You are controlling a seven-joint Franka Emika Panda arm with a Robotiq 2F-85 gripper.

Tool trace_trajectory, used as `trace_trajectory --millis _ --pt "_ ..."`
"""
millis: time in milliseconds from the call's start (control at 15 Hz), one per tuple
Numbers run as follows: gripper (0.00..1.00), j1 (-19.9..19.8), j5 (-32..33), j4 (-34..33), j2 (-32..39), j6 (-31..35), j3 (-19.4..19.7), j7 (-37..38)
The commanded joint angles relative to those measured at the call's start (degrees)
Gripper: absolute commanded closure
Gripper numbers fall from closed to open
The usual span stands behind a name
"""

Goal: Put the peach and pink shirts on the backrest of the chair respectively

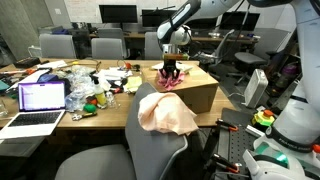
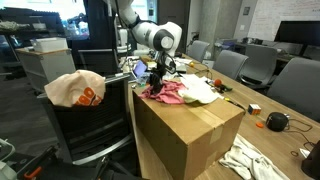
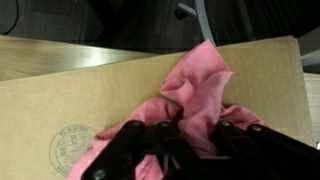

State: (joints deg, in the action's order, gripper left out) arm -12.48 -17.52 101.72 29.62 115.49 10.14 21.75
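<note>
1. Chair backrest (image 1: 152, 150), nearest: the peach shirt (image 1: 165, 113) drapes over its top edge.
2. Cardboard box (image 1: 203, 92), just behind: the pink shirt (image 1: 172, 83) lies crumpled on its top.
3. Gripper (image 1: 170, 70): pointing down, clenched on the pink shirt, with its fingers sunk in the cloth.
4. Desk (image 1: 100, 112), alongside: open laptop (image 1: 40, 97) and clutter.
5. Monitors (image 1: 118, 14), farthest.

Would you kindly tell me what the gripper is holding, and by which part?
The gripper is shut on the pink shirt, pinching a bunched fold near its middle.
</note>
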Motion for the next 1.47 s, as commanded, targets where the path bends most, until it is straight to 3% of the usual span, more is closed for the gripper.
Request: trace_trajectory --millis 0,800,1400 --pt "0.96 0.12 -1.21 3.67 -4.06 3.41 0.5 0.39" --pt "0.95 2.04 4.04 15.78 -21.71 14.33 1.91 3.02" --pt "0.95 4.2 11.91 20.06 -31.36 16.13 -0.52 4.09"
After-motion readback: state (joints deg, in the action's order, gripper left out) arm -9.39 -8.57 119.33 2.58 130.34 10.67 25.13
